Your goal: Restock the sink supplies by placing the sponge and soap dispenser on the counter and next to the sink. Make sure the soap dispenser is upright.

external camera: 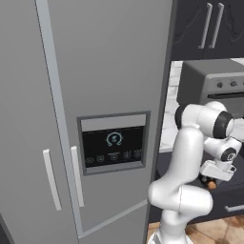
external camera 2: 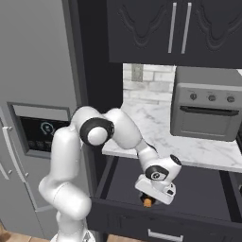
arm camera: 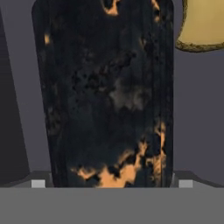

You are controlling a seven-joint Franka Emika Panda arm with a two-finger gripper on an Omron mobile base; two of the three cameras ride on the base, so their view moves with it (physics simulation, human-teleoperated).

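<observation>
Here the soap dispenser [arm camera: 105, 96] stands between the wide-apart fingers [arm camera: 37, 183], with the sponge [arm camera: 202, 24] just beside it.

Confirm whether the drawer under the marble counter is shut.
No. In the right base view the drawer is pulled out below the counter, and the tool reaches down into it.

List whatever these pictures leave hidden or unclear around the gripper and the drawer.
- Soap dispenser: hand view is too close, top and bottom cut off; whether it stands upright is unclear.
- Sponge: cut by the hand view's top right corner.
- Gripper: fingers hidden behind the drawer front in the right base view; contact unclear.
</observation>
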